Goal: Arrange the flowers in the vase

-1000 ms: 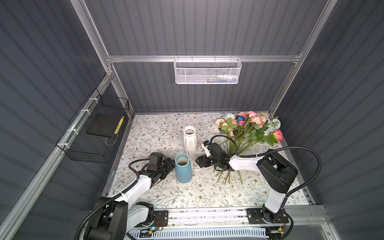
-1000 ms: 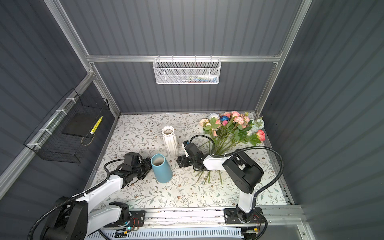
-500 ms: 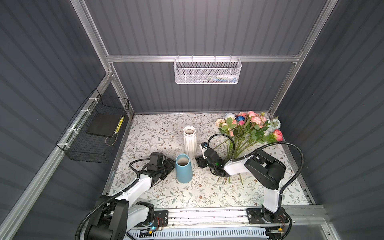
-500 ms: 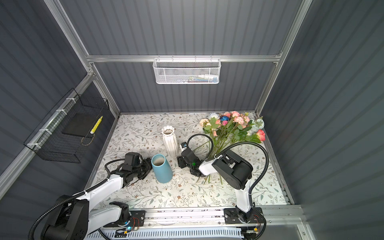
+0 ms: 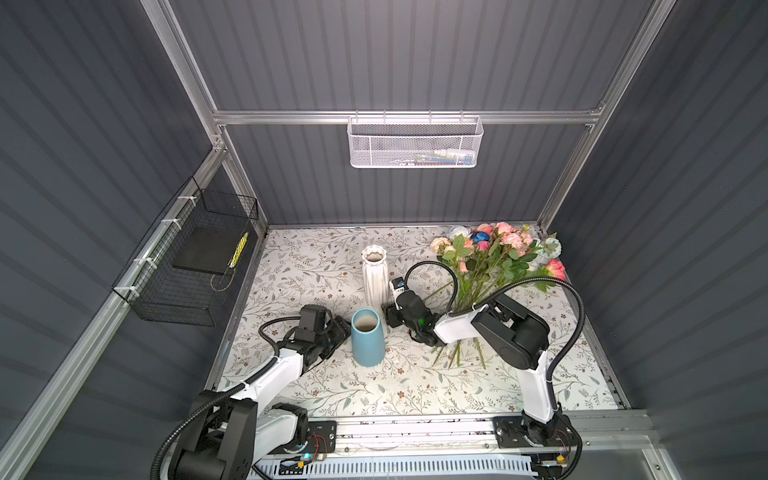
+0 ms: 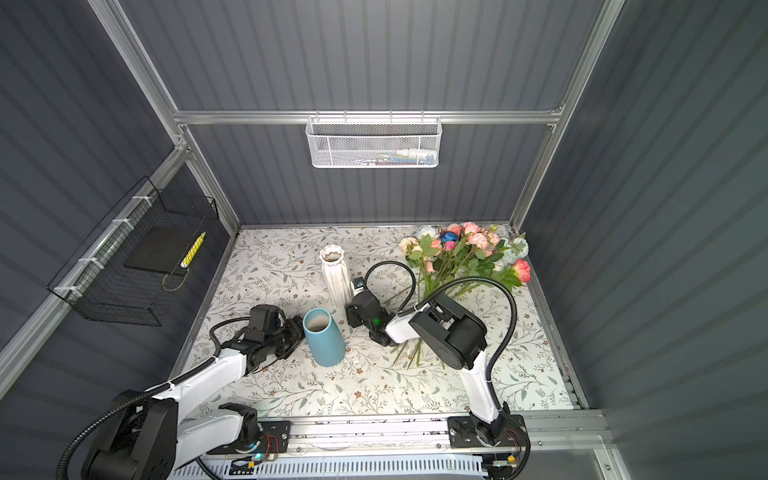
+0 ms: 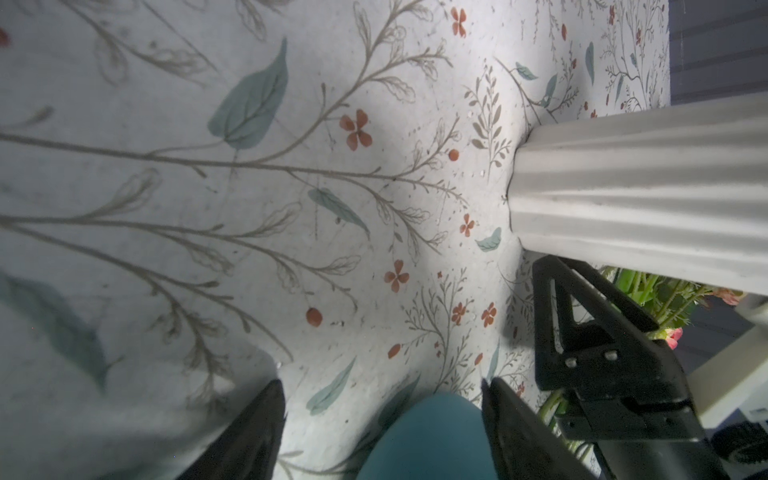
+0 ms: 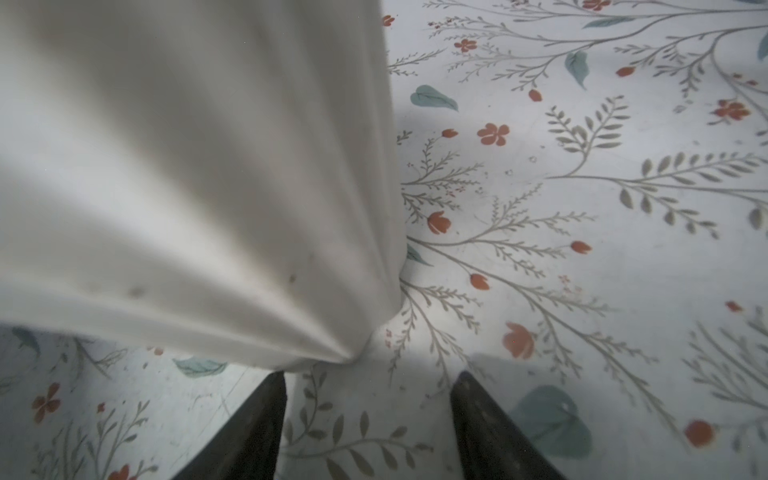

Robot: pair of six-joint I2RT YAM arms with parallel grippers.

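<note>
Flowers [image 5: 494,259]: one loose bundle lying at the far right corner of the tabletop [image 5: 307,266], blooms toward that corner, stem ends pointing at the near edge and partly under my right arm. None in a vase yet. White vase [image 5: 375,278] stands upright mid-tabletop, and blue vase [image 5: 367,340] is upright just nearer.

Right tool [image 8: 369,386] is spread and empty, low beside the white vase's base, well off the stems. Left tool [image 7: 381,384] is spread too, with the blue vase between its fingers. A gap shows on one side, so it isn't clamped.

My read: no stem picked up yet. To do it well I'd back the right tool away from the white vase without nudging it. Then I'd swing to the stem ends, pinch a single stem low down and lift it clear of the tangle. The vase should be steadied before feeding the stem in.
</note>
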